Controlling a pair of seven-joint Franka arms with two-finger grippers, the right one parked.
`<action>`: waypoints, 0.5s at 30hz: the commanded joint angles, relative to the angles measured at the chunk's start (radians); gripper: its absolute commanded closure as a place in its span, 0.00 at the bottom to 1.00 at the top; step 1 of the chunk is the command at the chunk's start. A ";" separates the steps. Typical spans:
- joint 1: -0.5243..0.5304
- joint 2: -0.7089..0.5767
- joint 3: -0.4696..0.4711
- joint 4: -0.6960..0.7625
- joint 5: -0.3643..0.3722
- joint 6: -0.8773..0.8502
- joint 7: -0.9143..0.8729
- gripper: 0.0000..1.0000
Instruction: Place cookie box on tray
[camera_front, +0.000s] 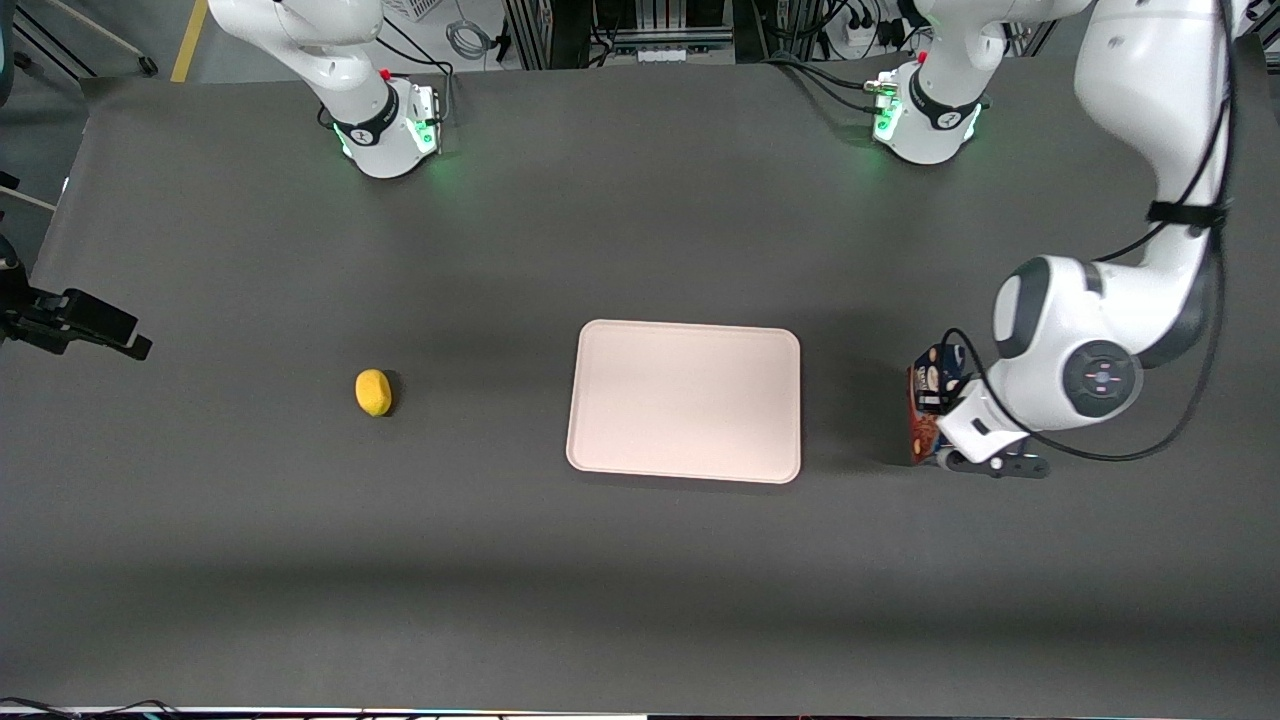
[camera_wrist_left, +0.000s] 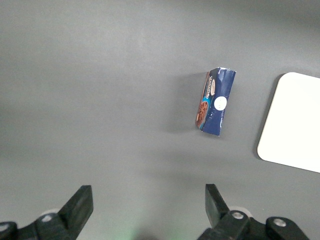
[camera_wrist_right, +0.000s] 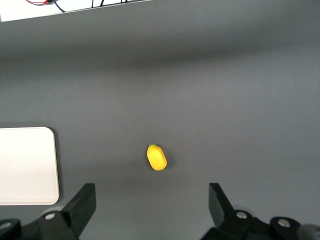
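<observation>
The cookie box (camera_front: 924, 402), a small navy carton with brown cookie pictures, lies on the dark table beside the tray (camera_front: 685, 400), toward the working arm's end. The tray is large, flat, pale pink and bare. My left gripper (camera_front: 968, 432) hangs above the table right by the box and partly covers it in the front view. In the left wrist view the gripper (camera_wrist_left: 147, 202) is open and empty. There the box (camera_wrist_left: 216, 101) lies apart from the fingers (camera_wrist_left: 80, 205), with a corner of the tray (camera_wrist_left: 295, 122) beside it.
A small yellow lemon-like object (camera_front: 373, 391) lies on the table toward the parked arm's end, level with the tray; it also shows in the right wrist view (camera_wrist_right: 157, 157). The arm bases (camera_front: 925, 120) stand at the table's edge farthest from the front camera.
</observation>
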 joint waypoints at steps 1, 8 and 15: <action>-0.006 -0.024 -0.009 0.182 -0.006 -0.216 -0.087 0.98; -0.012 -0.024 -0.107 0.351 -0.032 -0.377 -0.285 0.98; -0.021 -0.009 -0.242 0.372 -0.027 -0.370 -0.430 0.98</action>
